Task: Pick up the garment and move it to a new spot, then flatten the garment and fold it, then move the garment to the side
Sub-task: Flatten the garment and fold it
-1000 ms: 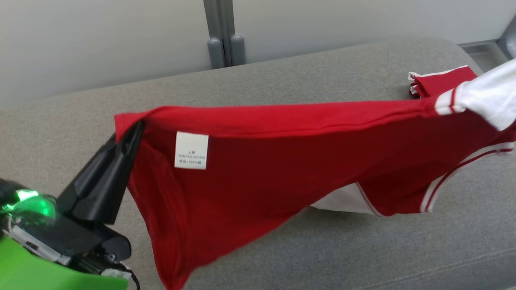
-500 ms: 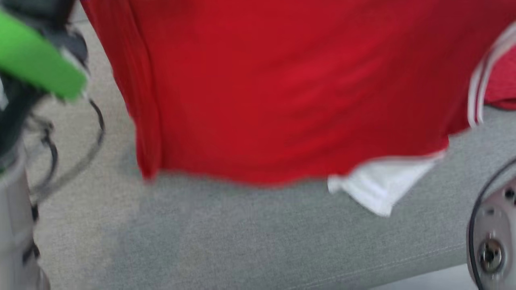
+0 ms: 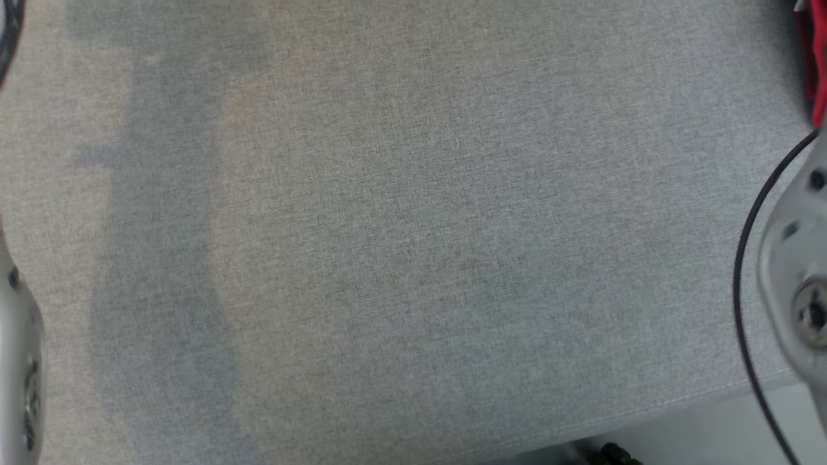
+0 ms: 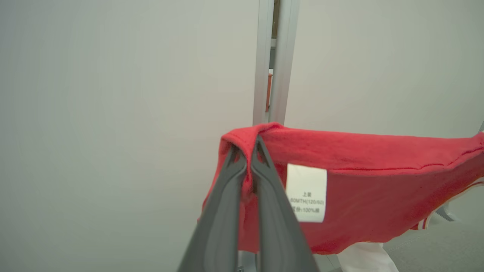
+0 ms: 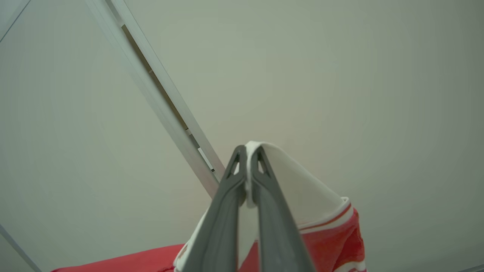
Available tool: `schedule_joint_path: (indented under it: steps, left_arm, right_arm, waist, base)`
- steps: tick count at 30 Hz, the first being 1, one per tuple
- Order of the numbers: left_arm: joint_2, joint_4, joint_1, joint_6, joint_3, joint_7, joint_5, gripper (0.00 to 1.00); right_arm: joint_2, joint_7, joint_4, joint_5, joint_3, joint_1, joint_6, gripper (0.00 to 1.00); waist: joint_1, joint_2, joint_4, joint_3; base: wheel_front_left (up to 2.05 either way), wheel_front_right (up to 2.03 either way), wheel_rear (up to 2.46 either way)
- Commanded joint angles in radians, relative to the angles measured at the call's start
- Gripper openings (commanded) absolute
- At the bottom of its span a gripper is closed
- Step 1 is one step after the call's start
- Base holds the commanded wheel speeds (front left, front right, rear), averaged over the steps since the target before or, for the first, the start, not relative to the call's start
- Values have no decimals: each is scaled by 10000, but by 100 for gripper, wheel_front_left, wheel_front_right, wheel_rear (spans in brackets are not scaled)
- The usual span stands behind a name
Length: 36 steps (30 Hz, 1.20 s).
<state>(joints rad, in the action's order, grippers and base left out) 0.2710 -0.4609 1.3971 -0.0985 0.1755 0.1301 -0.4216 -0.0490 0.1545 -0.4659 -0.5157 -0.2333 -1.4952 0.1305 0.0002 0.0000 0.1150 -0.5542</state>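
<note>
1. The garment [image 4: 359, 189], a red top with white trim, is held up in the air and stretched between the two grippers, so it's not resting on anything that can be seen.
2. In the left wrist view, a red corner of it is pinched by the left gripper [image 4: 247, 149]. The jaws are clamped tight on the cloth, which is folded over the tips. A white care label [image 4: 306, 192] is sewn on just beside the fingers.
3. In the right wrist view, the white sleeve [image 5: 298, 181] is gripped by the right gripper [image 5: 247, 149], with the jaws closed on its edge. A striped band and more red cloth are seen just below it.
4. In the head view, a thin red sliver of another cloth is caught at the top right edge.
5. A grey fabric surface [image 3: 413, 232] is spread out underneath. It is flanked by the pale left arm [image 3: 19, 361] and right arm [image 3: 798, 258], with a black cable [image 3: 749, 258] looped beside the right one.
6. Behind the garment, a plain pale wall [image 4: 113, 113] and a metal post [image 4: 270, 56] are seen.
</note>
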Motion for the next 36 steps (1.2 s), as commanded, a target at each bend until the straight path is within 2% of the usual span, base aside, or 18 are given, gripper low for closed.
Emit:
schedule_joint_path:
  steps: [1, 5, 10, 11, 12, 16, 17, 19, 25, 29, 32, 36]
  left_arm:
    - [116, -301, -488, -74, 17, -342, -12, 0]
    - [230, -1120, -2271, -195, 225, -1249, -116, 0]
    - [144, -1144, -5122, -249, 415, -2041, -490, 0]
    - [147, -926, -6304, -242, 412, -2270, -651, 0]
    - [104, -731, -6933, -211, 441, -2342, -693, 0]
    - [-53, 139, -9117, 57, 444, -2550, -983, 0]
    - [-164, 673, -10159, 256, 438, -2551, -1089, 0]
    - [-308, 1222, -11166, 496, 449, -2557, -1199, 0]
    - [-842, 2905, -14157, 1221, 700, -2441, -1529, 0]
    - [-1190, 3976, -15588, 1530, 952, -2178, -1823, 0]
    - [-1258, 4518, -15931, 1589, 1068, -1886, -2003, 0]
    - [-1064, 4974, -15411, 1526, 1234, -1303, -1997, 0]
  right_arm:
    - [-49, -214, -120, -167, 208, 717, 1, 0]
    - [-79, -545, 173, -907, 1013, 3073, 1, 0]
    - [-496, -753, 1223, -1966, 1513, 6610, 1, 0]
    - [-727, -716, 1724, -2296, 1687, 8036, 1, 0]
    - [-863, -753, 1982, -2455, 1659, 8763, 1, 0]
    - [-1156, -796, 2755, -2791, 1654, 11114, -1, 0]
    - [-1148, -810, 3057, -2910, 1598, 12132, -5, 0]
    - [-1195, -845, 3293, -2843, 1583, 13025, -5, 0]
    - [-975, -890, 3595, -2824, 1473, 15248, -5, 0]
    - [-775, -809, 3991, -3093, 1253, 16309, -4, 0]
    - [-744, -698, 4268, -3209, 1060, 16557, -4, 0]
    - [-890, -418, 4591, -3095, 869, 15994, -2, 0]
  waist:
    - [-2, 0, 11, -40]
    - [-2, 0, -9, 353]
    - [-2, 0, -122, 1067]
    - [-2, 0, -146, 1383]
    - [-2, 0, -179, 1548]
    - [-2, 0, -310, 2203]
    - [-2, 0, -365, 2491]
    - [-2, 0, -388, 2746]
    - [-2, 0, -390, 3234]
    - [-2, 0, -496, 3268]
    - [-2, 0, -531, 3239]
    - [-2, 0, -556, 3229]
  base:
    - [0, 0, 0]
    - [0, 0, 0]
    - [0, 0, 0]
    - [0, 0, 0]
    - [0, 0, 0]
    - [0, 0, 0]
    - [0, 0, 0]
    - [0, 0, 0]
    - [0, 0, 0]
    - [0, 0, 0]
    - [0, 0, 0]
    - [0, 0, 0]
